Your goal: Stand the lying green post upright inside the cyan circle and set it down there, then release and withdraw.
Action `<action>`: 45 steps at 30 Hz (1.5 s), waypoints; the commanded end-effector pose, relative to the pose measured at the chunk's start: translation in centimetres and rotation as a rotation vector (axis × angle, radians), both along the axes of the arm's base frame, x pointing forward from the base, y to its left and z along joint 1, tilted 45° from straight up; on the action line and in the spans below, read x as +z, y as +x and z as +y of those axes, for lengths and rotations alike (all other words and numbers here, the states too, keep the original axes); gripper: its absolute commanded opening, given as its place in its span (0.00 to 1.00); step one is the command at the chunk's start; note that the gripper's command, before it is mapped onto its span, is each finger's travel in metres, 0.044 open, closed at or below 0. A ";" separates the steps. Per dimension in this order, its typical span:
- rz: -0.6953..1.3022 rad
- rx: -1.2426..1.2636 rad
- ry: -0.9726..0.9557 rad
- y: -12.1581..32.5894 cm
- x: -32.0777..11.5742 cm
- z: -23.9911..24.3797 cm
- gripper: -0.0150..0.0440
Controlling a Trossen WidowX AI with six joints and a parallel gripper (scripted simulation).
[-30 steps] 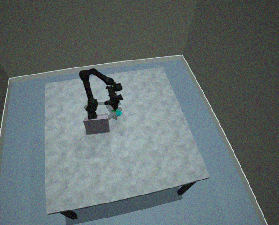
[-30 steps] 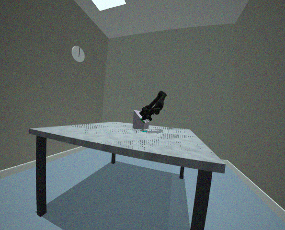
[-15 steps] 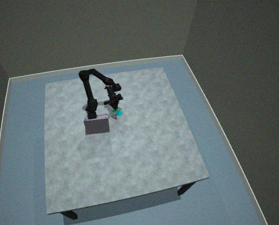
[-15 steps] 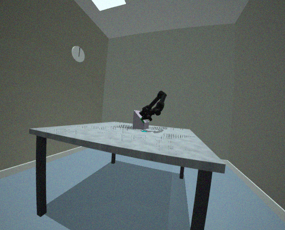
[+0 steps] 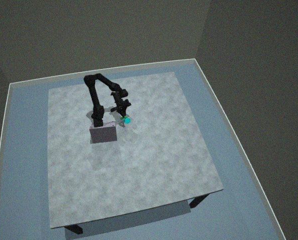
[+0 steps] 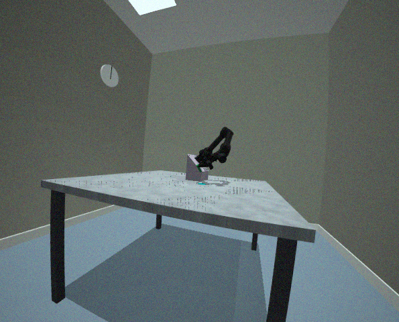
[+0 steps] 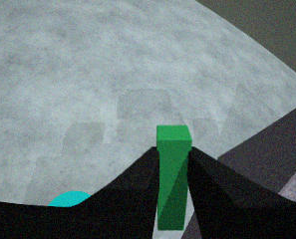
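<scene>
The green post (image 6: 199,168) (image 7: 173,174) is held between the fingers of my gripper (image 6: 200,167) (image 7: 171,154), which is shut on it. In the exterior view the post is tilted and hangs above the table top. In the top view only small bits of green show at the fingertips. The cyan circle (image 5: 127,120) (image 6: 202,184) (image 7: 72,198) lies flat on the table, just beside and below the held post. In the wrist view it is at the lower left, partly hidden by the left finger. Nothing stands on its visible part.
A mauve block with a sloped top (image 5: 103,134) (image 6: 193,172) stands at the arm's base, close to the gripper; its dark side shows at the right of the wrist view (image 7: 267,149). The pale mottled table (image 5: 143,175) (image 6: 140,188) carries the arm and its shadows.
</scene>
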State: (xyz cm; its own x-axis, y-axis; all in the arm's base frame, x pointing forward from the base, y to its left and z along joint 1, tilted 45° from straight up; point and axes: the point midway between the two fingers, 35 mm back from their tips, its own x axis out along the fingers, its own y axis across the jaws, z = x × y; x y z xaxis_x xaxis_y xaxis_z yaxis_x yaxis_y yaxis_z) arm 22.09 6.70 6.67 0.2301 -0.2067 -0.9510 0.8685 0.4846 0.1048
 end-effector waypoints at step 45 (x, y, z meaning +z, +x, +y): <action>-0.249 -0.089 -0.144 0.5 1.7 0.2 0.29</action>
